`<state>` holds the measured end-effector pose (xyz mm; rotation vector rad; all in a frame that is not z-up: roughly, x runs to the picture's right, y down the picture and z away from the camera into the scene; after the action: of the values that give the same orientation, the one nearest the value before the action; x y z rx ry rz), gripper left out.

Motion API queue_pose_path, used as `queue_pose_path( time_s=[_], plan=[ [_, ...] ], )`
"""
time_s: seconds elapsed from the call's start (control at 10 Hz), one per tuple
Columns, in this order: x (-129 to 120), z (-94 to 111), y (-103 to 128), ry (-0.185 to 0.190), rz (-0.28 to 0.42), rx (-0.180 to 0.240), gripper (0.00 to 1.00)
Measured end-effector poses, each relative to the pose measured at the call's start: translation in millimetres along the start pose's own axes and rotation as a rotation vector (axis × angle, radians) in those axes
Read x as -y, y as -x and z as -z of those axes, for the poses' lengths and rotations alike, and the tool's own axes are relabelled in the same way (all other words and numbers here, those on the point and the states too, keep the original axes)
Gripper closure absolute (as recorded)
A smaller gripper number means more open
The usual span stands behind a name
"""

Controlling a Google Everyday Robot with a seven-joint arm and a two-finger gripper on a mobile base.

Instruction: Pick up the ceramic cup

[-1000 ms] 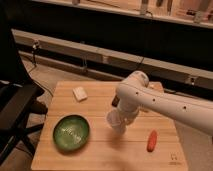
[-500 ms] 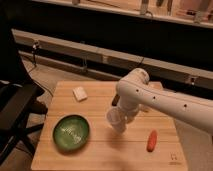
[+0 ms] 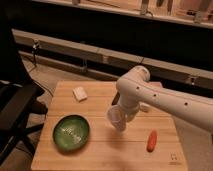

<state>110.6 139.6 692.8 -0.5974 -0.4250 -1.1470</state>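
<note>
Fingers of the gripper (image 3: 119,120) were pinching the pale cup. The white arm (image 3: 165,102) reached in from the right edge, bending at a rounded joint and dropping down to the ceramic cup (image 3: 117,118). That cup sat right at the arm's lower end, tilted, with its open mouth turned toward the left. Its base hung clear above the wood.

Taking the cup as the landmark, the wooden table (image 3: 100,150) spread out under it on every side. The green bowl (image 3: 71,132) lay to the cup's left and a little nearer the front edge, apart from it, with pale streaks inside. A small white block (image 3: 79,93) rested farther back and to the left of the cup, near the table's rear edge. An orange carrot (image 3: 151,140) lay to the right of the cup and slightly toward the front, well clear of it. A black chair (image 3: 17,107) stood far to the left of the cup, beside the table's left edge.
</note>
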Motion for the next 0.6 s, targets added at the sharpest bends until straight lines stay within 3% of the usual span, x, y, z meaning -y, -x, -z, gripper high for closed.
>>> queue_pose_path(
  time_s=[0.6],
  plan=[
    [0.3,9.5,-3.8,0.000,-0.001,0.000,0.87]
  ],
)
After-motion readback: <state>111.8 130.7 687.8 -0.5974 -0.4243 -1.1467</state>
